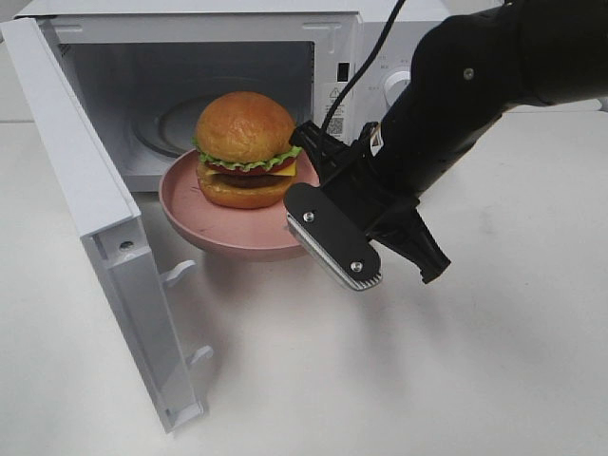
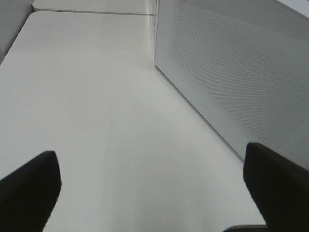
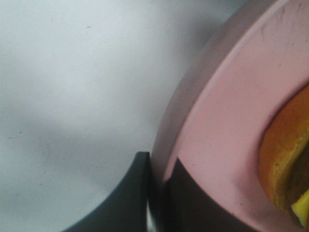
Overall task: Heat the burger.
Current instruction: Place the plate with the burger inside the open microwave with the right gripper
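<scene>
While burger (image 1: 245,147) sits loose on pink plate (image 1: 204,237) at open microwave (image 1: 332,43) mouth, it looks light, w/ glossy round bun and frilly lettuce; stacked layers prob. shift if tilted. Best carried via stiff, smooth plate rim. R gripper (image 3: 157,193) pinched on that rim; L gripper (image 2: 152,193) spread wide, empty, beside perforated wall.

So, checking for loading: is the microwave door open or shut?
Open: the microwave door is swung wide, and the cavity shows behind the burger on its pink plate.
</scene>
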`<state>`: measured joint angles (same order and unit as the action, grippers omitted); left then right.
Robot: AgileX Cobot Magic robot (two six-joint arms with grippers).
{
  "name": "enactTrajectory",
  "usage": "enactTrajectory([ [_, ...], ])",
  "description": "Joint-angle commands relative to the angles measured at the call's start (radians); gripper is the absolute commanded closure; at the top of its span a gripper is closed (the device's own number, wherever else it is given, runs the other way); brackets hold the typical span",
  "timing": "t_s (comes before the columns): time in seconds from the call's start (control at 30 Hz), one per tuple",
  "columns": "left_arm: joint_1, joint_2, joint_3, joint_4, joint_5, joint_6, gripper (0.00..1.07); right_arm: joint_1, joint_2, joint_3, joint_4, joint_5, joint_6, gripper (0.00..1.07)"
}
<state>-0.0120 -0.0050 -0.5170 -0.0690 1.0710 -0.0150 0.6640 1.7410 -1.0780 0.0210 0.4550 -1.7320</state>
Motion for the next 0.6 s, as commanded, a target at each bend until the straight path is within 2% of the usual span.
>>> enactTrajectory([
  [0.03,-0.002,-0.018,0.002,0.002,-0.001,0.0,0.09,0.003,0.009,-0.05,-0.004,-0.03,-0.007,1.07],
  [0.6,-0.002,-0.018,0.002,0.002,-0.001,0.0,0.09,0.003,0.161,-0.275,-0.054,0.05,-0.004,1.07],
])
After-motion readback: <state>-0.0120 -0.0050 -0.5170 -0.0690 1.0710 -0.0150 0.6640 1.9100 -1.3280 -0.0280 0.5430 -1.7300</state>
